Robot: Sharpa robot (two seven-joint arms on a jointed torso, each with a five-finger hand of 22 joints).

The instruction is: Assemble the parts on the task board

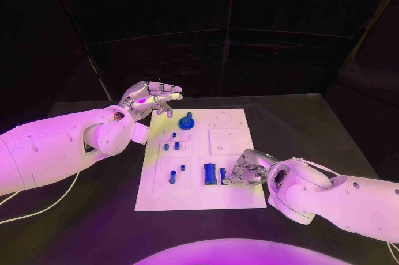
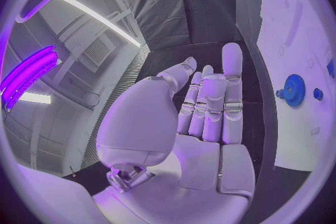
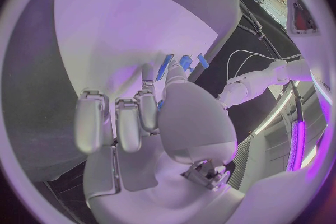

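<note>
- The white task board (image 1: 199, 199) lay mid-table, on the black table (image 1: 316, 132).
- A blue gear (image 1: 187, 123) stood near the board's twelve o'clock edge; small blue parts (image 1: 171, 146) lay mid-board, and a blue block (image 1: 210, 173) toward five o'clock.
- The left hand (image 1: 151, 99) hovered off the board's eleven o'clock corner, fingers apart, holding nothing.
- The right hand (image 1: 246, 168) rested at the four o'clock edge, fingers curled beside a narrow blue part (image 1: 223, 175); I cannot tell whether they gripped it.

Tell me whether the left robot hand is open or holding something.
Open. The left robot hand hovers beside the task board, fingers extended, palm bare.
</note>
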